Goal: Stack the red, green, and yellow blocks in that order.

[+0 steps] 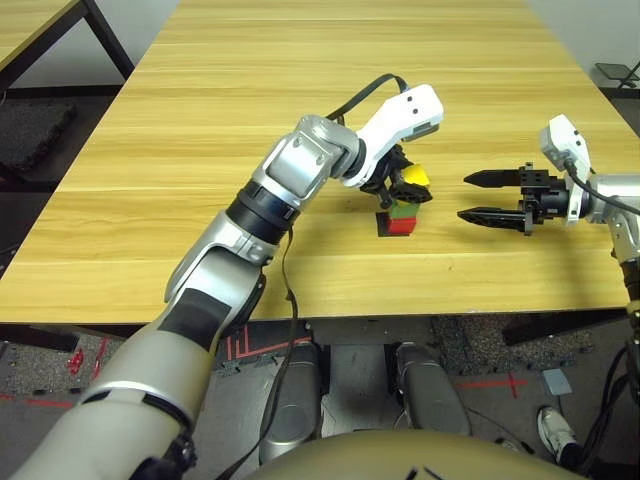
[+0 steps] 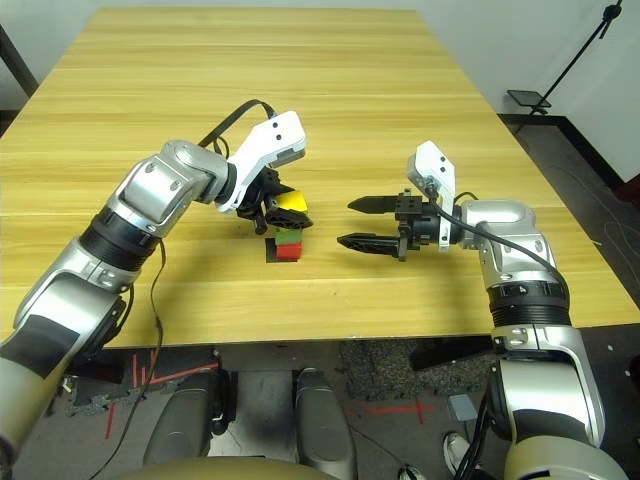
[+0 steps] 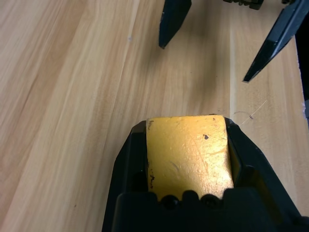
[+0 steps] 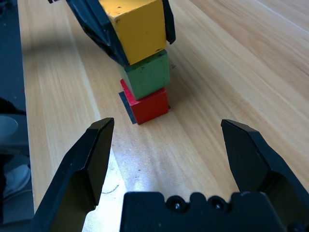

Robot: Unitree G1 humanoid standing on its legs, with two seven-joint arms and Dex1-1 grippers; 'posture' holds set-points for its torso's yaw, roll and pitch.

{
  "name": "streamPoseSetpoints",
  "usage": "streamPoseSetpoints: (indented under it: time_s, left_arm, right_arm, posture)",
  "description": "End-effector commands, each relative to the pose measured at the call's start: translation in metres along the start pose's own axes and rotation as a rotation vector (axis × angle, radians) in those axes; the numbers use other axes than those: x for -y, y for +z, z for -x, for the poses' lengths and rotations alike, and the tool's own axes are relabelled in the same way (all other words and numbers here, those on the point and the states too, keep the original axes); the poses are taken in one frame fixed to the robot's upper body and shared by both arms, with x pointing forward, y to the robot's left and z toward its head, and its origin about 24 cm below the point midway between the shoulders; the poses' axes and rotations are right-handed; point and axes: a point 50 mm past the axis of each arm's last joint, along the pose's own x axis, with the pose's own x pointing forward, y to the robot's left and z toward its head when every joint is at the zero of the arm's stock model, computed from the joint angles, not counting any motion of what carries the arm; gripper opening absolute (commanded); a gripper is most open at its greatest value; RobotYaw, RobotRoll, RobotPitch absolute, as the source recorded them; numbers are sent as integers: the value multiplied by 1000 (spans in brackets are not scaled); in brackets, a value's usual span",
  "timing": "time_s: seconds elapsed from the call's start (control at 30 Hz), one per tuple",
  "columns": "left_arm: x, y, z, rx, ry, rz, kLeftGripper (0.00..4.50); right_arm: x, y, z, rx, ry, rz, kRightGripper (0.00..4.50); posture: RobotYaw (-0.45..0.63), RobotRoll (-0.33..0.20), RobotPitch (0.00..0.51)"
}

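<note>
The yellow block (image 4: 137, 29) is the piece in play: I have it pinched between the two black fingers of my left gripper (image 1: 405, 186), and it sits directly over the green block (image 4: 147, 75), which already rests on the red block (image 4: 150, 105). From the right wrist view the yellow cube looks tilted and turned a little against the green one, with its lower face at or just touching the green top; I cannot tell whether it is fully seated. So the relation that matters is vertical: the stack lies straight below my left gripper, and I judge the coming move to be a small squaring-up and a release, not a reach. A cube has no long axis to line up, only its faces, and these are not yet parallel. The red block stands on the flat black patch (image 4: 126, 107) on the table (image 1: 300, 90), near the front edge, between my two arms. My right gripper (image 2: 358, 223) hangs just beside the stack on its right, fingers spread wide and empty, tips pointing at the blocks; the left is the nearer, being on the stack already. Count: one red, one green, one yellow, three cubes in all, one patch, two grippers.
</note>
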Motion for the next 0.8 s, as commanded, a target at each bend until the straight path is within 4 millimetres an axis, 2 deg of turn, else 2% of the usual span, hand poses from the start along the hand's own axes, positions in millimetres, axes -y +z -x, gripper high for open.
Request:
streamPoseSetpoints:
  time_s: [0.03,0.1,0.33,0.5,0.6,0.67,0.73,0.8]
  left_arm:
    - [1,-4,-1,-28,-7,-32,2020]
    - [2,-6,-1,-43,-17,-31,2020]
    - [10,1,2,-16,-42,-39,4398]
    - [11,31,15,144,23,1,4459]
    - [7,63,49,381,125,66,4459]
    - [2,73,73,521,212,137,4459]
    - [-8,67,96,615,350,206,4459]
    - [-24,46,120,687,542,281,4459]
  right_arm:
    - [-1,1,2,14,-10,3,4500]
    - [-1,1,2,17,-14,2,4500]
    - [2,1,2,18,-23,-1,4500]
    - [5,3,5,30,-31,-8,4500]
    - [7,11,16,85,-67,-41,4500]
    - [11,17,27,132,-125,-65,4500]
    - [17,19,38,169,-235,-89,4500]
    - [26,13,52,191,-383,-113,4500]
  posture:
    - [64,-20,119]
    - [68,-20,121]
    - [87,-21,116]
    - [105,-30,106]
    - [110,-41,99]
    - [113,-54,94]
    - [113,-61,91]
    - [114,-72,89]
